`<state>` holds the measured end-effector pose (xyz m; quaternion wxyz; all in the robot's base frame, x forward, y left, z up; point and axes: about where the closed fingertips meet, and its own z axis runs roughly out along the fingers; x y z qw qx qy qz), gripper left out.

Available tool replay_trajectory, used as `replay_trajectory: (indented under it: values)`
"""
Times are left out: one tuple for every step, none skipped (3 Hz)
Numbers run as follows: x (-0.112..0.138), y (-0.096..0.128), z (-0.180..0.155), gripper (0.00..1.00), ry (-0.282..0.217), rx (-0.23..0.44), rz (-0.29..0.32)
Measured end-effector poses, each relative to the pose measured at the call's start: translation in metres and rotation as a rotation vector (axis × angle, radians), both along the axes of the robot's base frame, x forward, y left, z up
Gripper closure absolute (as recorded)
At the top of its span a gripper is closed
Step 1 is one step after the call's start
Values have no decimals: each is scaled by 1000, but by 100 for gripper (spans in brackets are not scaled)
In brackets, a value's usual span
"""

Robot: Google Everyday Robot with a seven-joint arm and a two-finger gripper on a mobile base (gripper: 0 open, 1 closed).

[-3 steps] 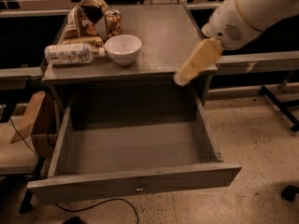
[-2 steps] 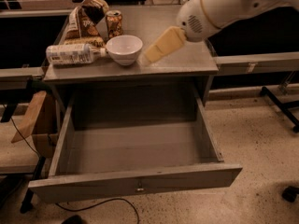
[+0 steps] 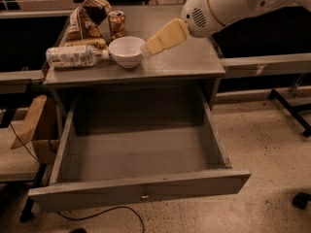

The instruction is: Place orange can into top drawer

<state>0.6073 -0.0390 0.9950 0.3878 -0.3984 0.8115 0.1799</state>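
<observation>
The orange can [image 3: 116, 24] stands upright at the back left of the grey cabinet top [image 3: 184, 57], behind a white bowl [image 3: 126, 51]. The top drawer [image 3: 141, 191] is pulled wide open below and holds nothing; its lock sits at the centre of the front panel. My gripper [image 3: 148, 46] reaches in from the upper right, well above the cabinet top, its pale tip just right of the bowl. It is a short way right of and in front of the can, apart from it.
A clear plastic bottle [image 3: 73, 56] lies on its side left of the bowl. A brown-and-white snack bag [image 3: 86, 23] stands behind it, next to the can. A cardboard box [image 3: 36, 125] sits left of the drawer. A cable [image 3: 107, 212] runs on the floor.
My arm has swung left across the cabinet top, from over its right front edge to beside the bowl, closer to the can. The objects and the drawer have not moved.
</observation>
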Motion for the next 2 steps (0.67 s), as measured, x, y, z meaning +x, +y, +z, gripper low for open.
replay_trajectory:
  values:
    - [12,4,-8,0,-17,48,-45]
    - [51,20,-40,0,-23,130,-119]
